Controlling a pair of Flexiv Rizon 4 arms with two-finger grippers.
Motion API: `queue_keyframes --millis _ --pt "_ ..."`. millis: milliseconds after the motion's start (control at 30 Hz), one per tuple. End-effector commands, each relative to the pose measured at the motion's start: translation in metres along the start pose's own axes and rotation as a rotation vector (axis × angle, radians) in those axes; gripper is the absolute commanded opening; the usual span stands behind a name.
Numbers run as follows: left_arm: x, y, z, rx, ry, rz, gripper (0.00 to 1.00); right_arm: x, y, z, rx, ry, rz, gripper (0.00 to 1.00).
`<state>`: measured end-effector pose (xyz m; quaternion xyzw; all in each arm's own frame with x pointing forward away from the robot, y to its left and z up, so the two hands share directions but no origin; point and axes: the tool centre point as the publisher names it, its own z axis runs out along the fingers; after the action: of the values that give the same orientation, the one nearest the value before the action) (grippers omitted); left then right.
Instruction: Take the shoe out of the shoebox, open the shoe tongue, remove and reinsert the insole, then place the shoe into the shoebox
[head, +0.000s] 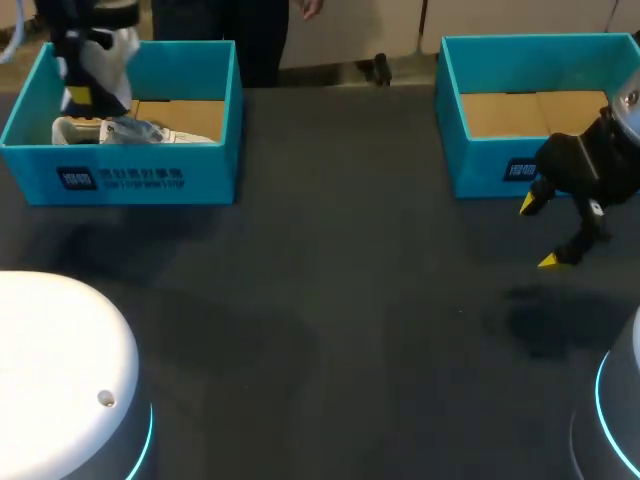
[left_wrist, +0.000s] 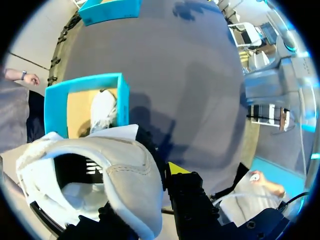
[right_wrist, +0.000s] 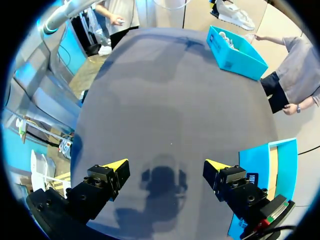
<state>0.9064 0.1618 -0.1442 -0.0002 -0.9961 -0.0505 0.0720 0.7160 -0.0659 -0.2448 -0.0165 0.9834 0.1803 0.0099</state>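
— Since the right tool (head: 541, 233) sits nearest us, how does it stand?
— Its fingers are spread wide with nothing between them. It hovers over the bare counter (head: 330, 300), just in front of the right-hand box (head: 480, 165).
— And farther off?
— The left tool (head: 86, 97) is clamped on the white shoe (left_wrist: 115, 170), held above the left shoebox (head: 150, 180). One yellow tip shows outside the shoe's wall and the other is hidden. Another white shoe (head: 150, 132) lies in that box.
— How far along, then?
— Early, I'd say. The lift-out looks nearly done, while the tongue, the insole and the return are all left.
— Which way does it point?
— Its opening faces the wrist, so I judge the long axis runs across the tool, sole down toward the box. The toe itself is hidden.
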Motion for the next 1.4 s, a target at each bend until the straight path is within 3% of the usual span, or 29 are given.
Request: queue_keyframes --millis 33,267,633,700,1400 --pt "-0.005 0.026 -0.002 0.028 -0.004 0.012 0.00 0.000 0.000 0.001 0.002 -0.001 0.001 1.00" --pt "-0.037 0.056 0.001 0.022 0.027 0.056 0.00 0.000 0.000 0.001 0.002 -0.001 0.001 1.00" --pt "-0.081 0.085 0.007 0.001 0.019 0.046 0.00 0.000 0.000 0.001 0.002 -0.001 0.001 1.00" --pt "-0.092 0.087 0.010 -0.038 0.000 0.008 0.00 0.000 0.000 0.001 0.002 -0.001 0.001 1.00" --pt "-0.187 0.105 0.013 0.012 -0.050 0.036 0.00 0.000 0.000 0.001 0.002 -0.001 0.001 1.00"
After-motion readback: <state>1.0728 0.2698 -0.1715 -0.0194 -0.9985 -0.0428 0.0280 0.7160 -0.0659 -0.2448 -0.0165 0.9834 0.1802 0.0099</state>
